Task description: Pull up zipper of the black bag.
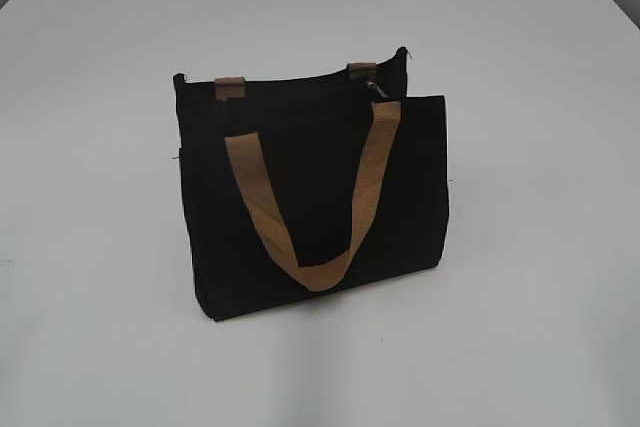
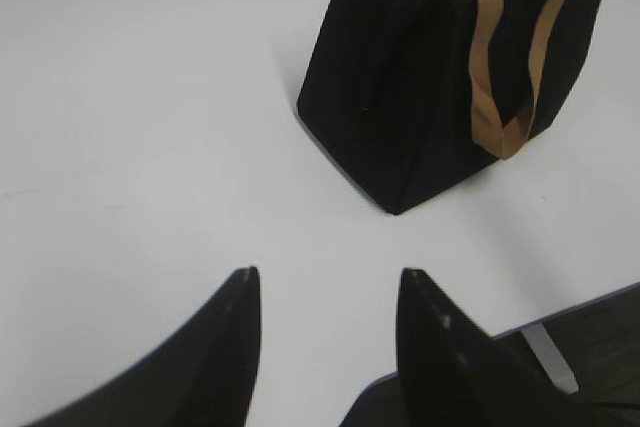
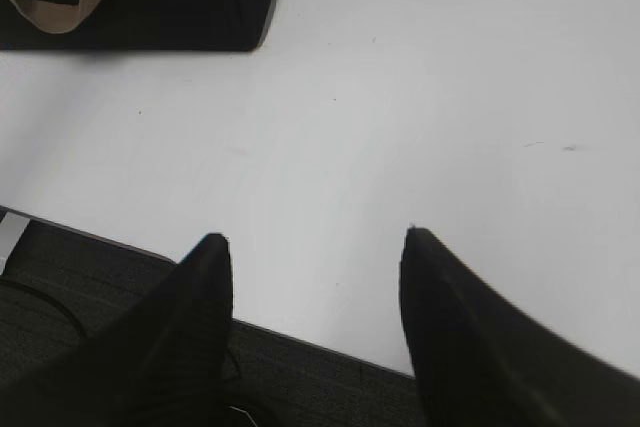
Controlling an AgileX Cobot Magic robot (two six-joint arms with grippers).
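Left claw (image 2: 325, 292): jaws parted wide, nothing between them, poised above bare table (image 2: 150, 147) near its front edge. Right claw (image 3: 312, 247): likewise spread wide and empty, also over the table's front edge. Neither claw appears in the exterior view, so both stand well apart from the work.

From the left claw the black bag (image 2: 420, 77) lies ahead and to the right, one lower corner turned toward it; from the right claw the bag lies ahead and to the left, only its bottom edge and a loop of handle showing at the top corner of that wrist view. Which arm is nearer cannot be settled from these views (the left wrist sees more of the bag).

The bag stands upright on the table. The zipper (image 1: 374, 86) runs along the bag's top edge, its long axis going from the bag's left end to its right end in the exterior view; the small silvery pull sits near the right end, just beside the right strap tab. By that placement, the right arm probably has the shorter reach to the pull.

Count: one bag, one zipper, two tan handles (image 1: 310, 197) (the rear one shows only its tabs), two claws.
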